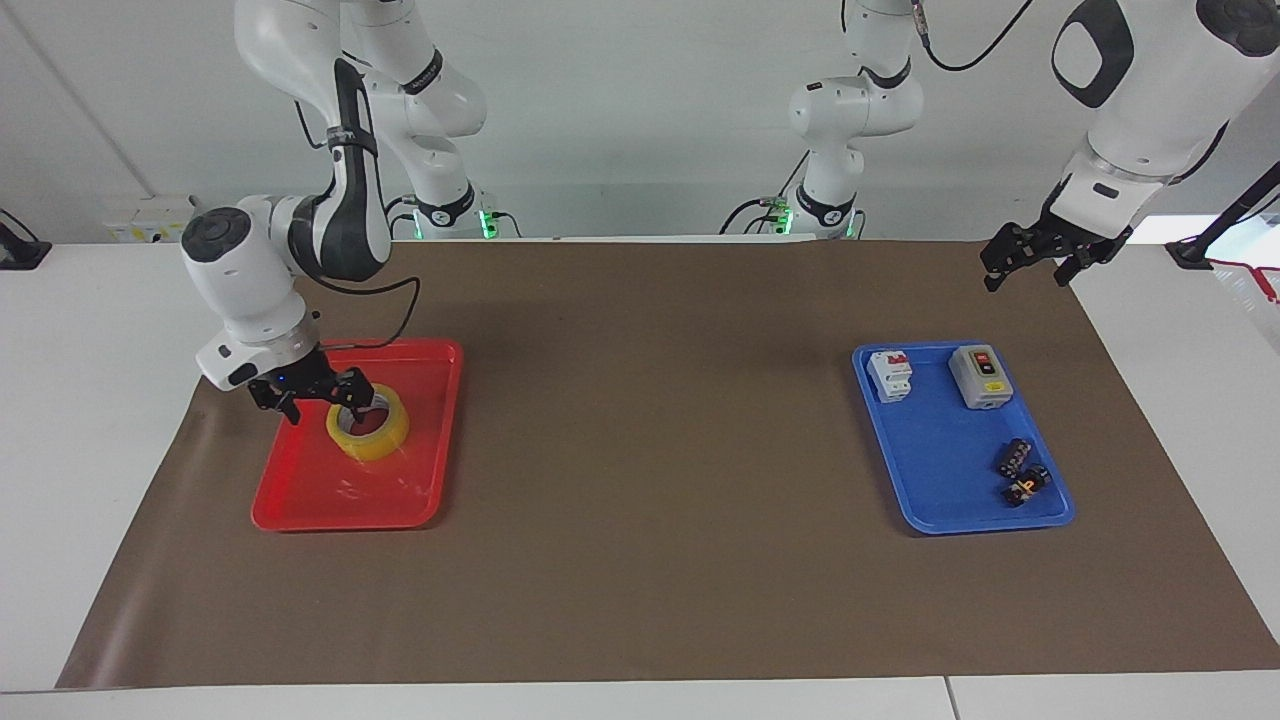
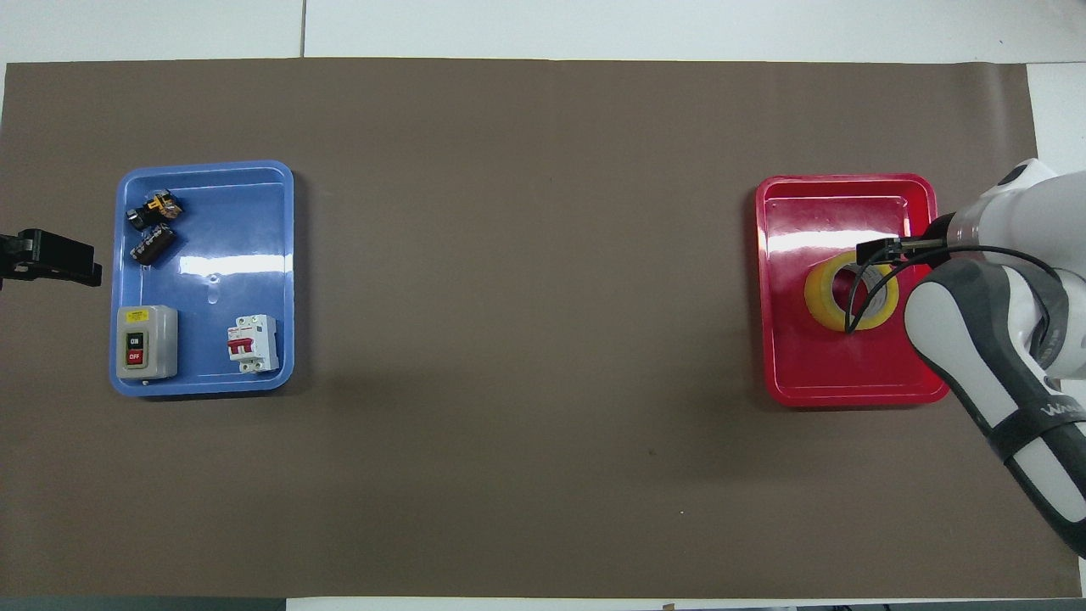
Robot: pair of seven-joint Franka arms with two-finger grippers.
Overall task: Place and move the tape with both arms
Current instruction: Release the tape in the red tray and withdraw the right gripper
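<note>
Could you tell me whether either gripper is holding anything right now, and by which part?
Nothing is held. The right gripper is open just above the translucent yellow tape roll, which lies in the red tray; the left gripper waits open.
</note>
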